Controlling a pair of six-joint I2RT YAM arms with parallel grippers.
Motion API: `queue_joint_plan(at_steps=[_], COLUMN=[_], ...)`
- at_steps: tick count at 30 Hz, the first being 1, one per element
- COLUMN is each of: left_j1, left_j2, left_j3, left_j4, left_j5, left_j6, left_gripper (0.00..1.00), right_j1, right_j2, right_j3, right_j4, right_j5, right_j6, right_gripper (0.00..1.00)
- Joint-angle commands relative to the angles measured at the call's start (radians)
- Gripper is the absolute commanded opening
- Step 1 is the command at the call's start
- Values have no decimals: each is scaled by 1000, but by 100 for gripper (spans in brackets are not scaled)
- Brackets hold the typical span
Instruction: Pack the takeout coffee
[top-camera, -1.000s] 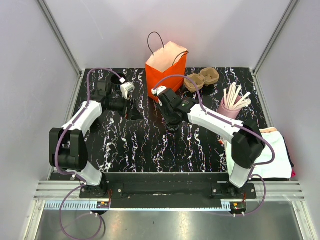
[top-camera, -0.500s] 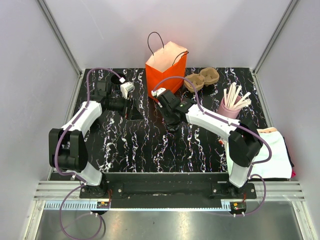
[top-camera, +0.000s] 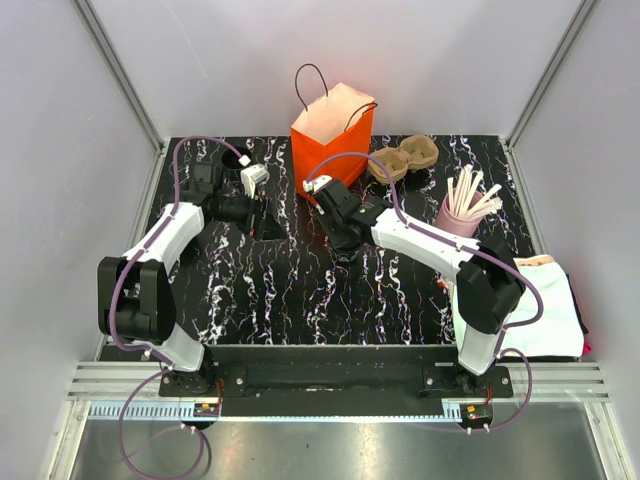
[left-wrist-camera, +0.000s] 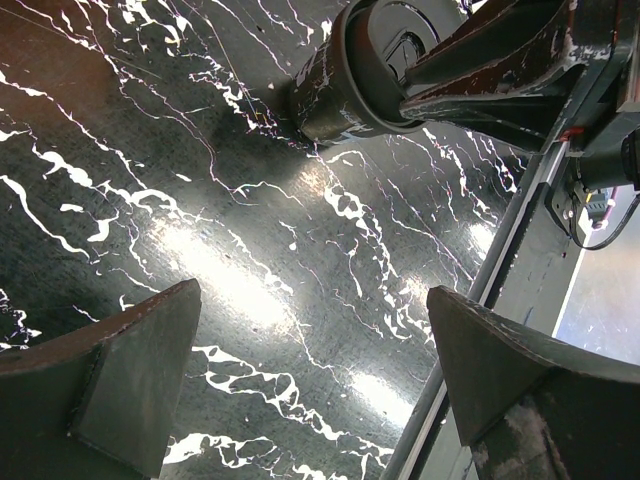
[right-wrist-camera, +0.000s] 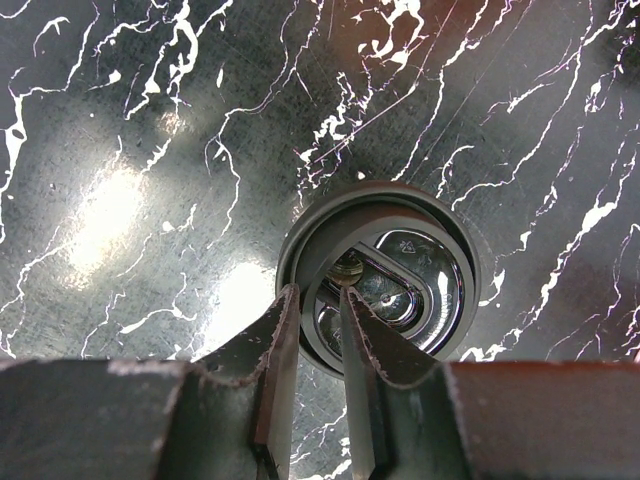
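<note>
1. Right wrist view: my right hand (right-wrist-camera: 318, 300) is closing on the takeout coffee (right-wrist-camera: 405, 275), fingers at the near edge of its round black lid, one on the outer side and one on the inner side of the rim. The cup seems to stand on the marbled surface (right-wrist-camera: 120, 120); I cannot see any lift.
2. Left wrist view: my left hand (left-wrist-camera: 312, 300) is released, fingers wide apart with only bare surface between them. The cup stands upright at the top of this view, my right hand's fingers on its lid.
3. Top view: my right hand hides the coffee, which sits near the middle of the surface, in front of the orange paper bag (top-camera: 330, 140) and apart from it. The bag stands upright at the back, mouth open. The pulp tray (top-camera: 403, 158) and pink cup (top-camera: 458, 215) lie off to the right.
4. My judgement: the grasp is not yet made. Lifting, carrying over the bag's mouth and lowering in are not yet done.
</note>
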Motion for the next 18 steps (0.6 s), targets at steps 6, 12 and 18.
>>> queue_joint_plan(at_steps=[6, 12, 18], left_j1=[3, 3, 5], left_j2=[-40, -42, -43], left_j3=[-14, -15, -14], left_j4=[48, 51, 51], left_j5=[21, 22, 22], left_j6=[1, 1, -2], left_gripper=[99, 99, 99], right_j1=[10, 10, 10], right_j2=[36, 21, 5], right_j3=[40, 38, 34], right_j4=[10, -1, -6], right_j5=[-23, -29, -31], right_j6=[24, 9, -12], right_gripper=[16, 2, 0])
